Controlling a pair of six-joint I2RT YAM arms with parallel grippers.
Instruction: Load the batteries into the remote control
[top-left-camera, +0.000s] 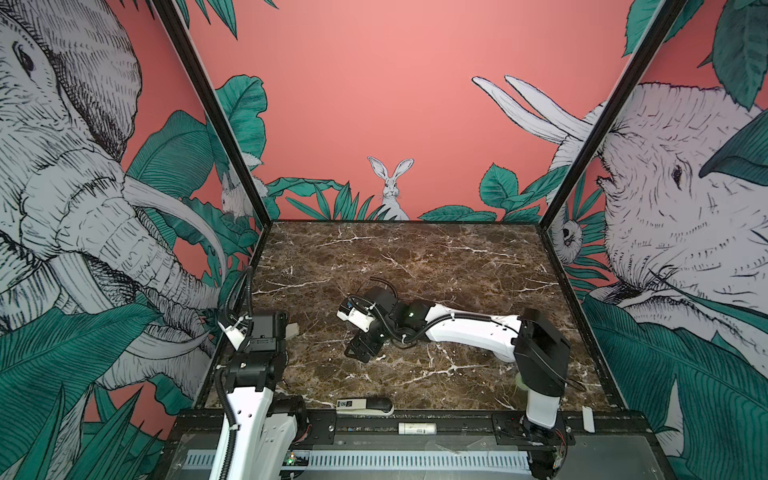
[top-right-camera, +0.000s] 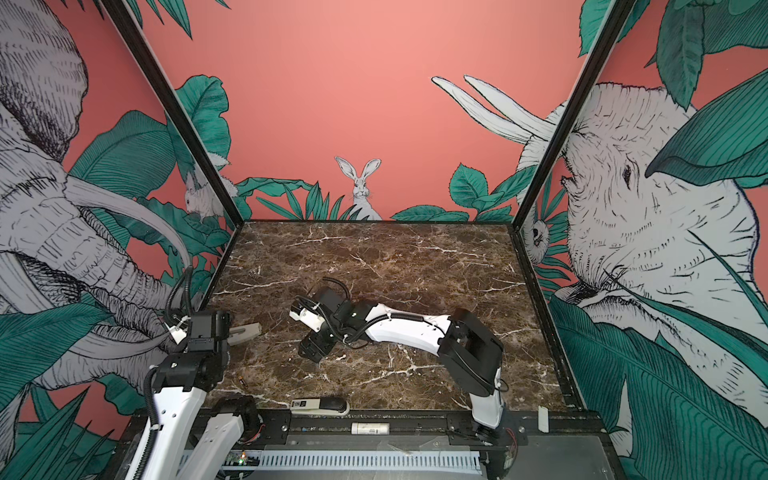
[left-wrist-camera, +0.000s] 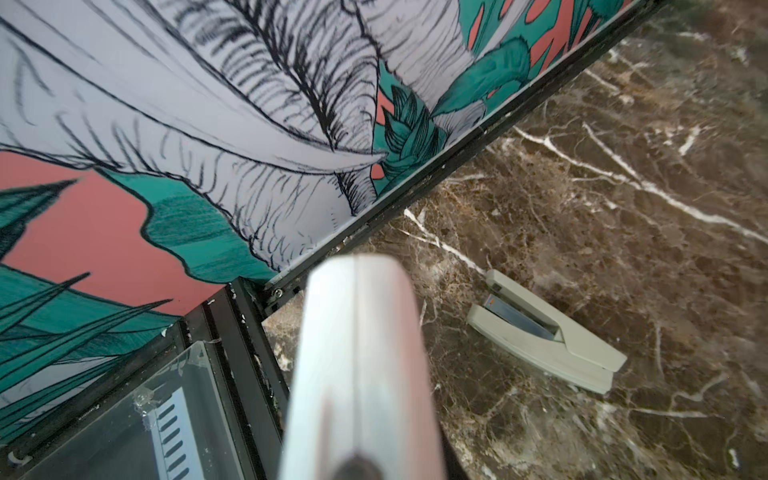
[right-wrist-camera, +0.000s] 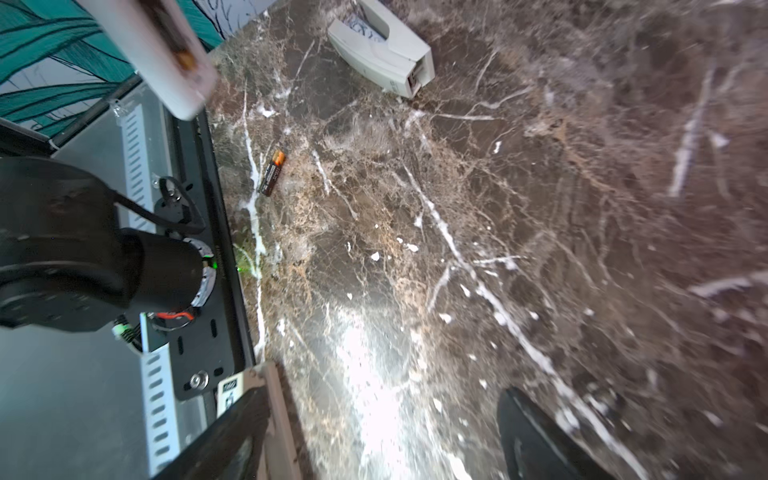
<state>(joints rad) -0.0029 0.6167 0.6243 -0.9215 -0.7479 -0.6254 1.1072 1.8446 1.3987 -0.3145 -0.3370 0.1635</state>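
Observation:
My left gripper (left-wrist-camera: 359, 465) is shut on the remote control (left-wrist-camera: 357, 353), a white bar that I see edge-on, held in the air at the front left corner. In the right wrist view the remote control (right-wrist-camera: 166, 54) shows an open recess with a dark and orange shape in it, which looks like a battery. Another battery (right-wrist-camera: 272, 172), dark with an orange end, lies on the marble near the front edge, also in a top view (top-right-camera: 242, 380). My right gripper (right-wrist-camera: 386, 415) hangs open over bare marble at mid-table (top-left-camera: 359, 353). The left wrist (top-left-camera: 266, 332) hides the remote in both top views.
A white-and-black stapler (top-left-camera: 365, 405) lies at the front edge, close to my right gripper. A pale grey two-pronged piece (left-wrist-camera: 544, 332) rests near the left wall. On the front rail are a white labelled tube (top-left-camera: 417, 428) and a small white cover piece (top-left-camera: 587, 417).

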